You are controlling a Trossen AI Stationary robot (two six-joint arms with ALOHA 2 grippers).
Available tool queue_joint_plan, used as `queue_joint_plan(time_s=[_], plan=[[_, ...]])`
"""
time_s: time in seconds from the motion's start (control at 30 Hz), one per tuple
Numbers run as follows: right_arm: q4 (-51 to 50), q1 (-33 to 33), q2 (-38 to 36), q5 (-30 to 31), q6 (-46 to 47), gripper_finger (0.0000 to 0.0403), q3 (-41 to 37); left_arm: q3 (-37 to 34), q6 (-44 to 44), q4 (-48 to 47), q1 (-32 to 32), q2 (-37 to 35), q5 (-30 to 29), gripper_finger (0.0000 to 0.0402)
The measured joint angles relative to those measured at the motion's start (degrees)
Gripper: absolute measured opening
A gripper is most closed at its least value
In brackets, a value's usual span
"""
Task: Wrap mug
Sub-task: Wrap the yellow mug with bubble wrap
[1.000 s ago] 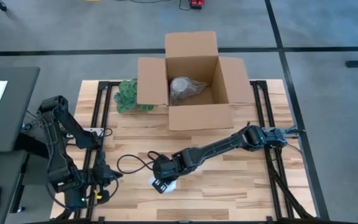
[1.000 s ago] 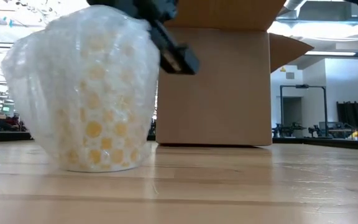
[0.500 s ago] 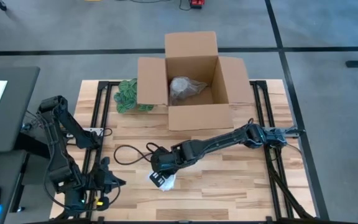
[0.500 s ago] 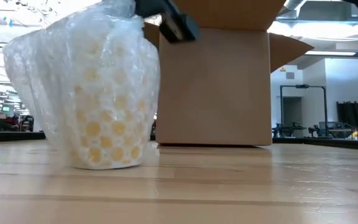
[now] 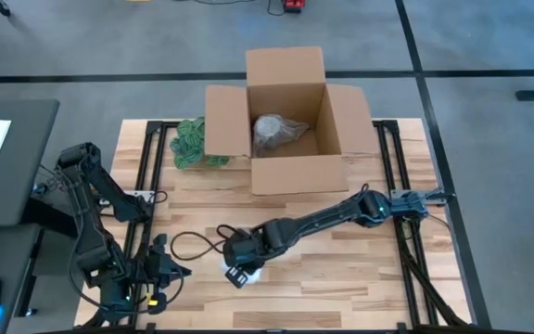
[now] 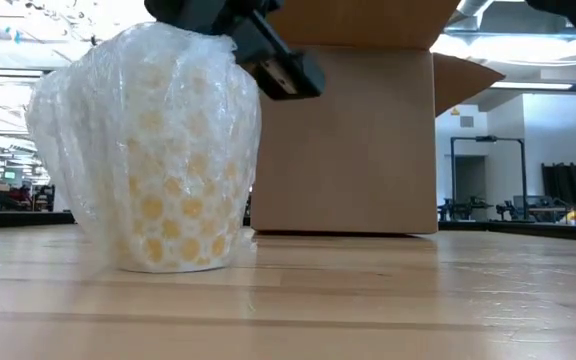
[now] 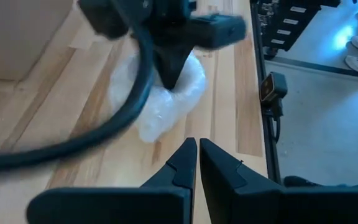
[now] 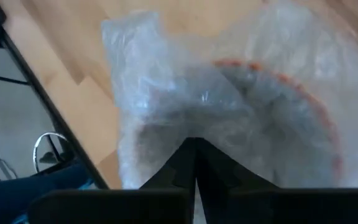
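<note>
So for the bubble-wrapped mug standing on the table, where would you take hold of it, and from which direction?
Probably from above, at the gathered wrap over the rim. The bubble-wrapped mug stands upright on the table, and its wrapped body looks wide and slippery for a side pinch. The right gripper is already over its top, fingers shut, while the left gripper waits beside it, also shut.

Bubble wrap (image 6: 143,150) blurs the yellow-dotted mug (image 6: 173,215) beneath the right pincer (image 5: 240,272), hiding any handle. The right arm (image 6: 238,40) is cut off above. The bundle in the cardboard box (image 5: 286,111) is unidentifiable.
</note>
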Motion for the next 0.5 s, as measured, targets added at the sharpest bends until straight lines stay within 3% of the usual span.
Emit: queue_joint_plan(time_s=[0.5], plan=[[0.13,-1.41,6.51,-0.19,-1.42,0.0,0.44,0.0,-1.91,0.74,0.0,0.0,1.35,0.0001]])
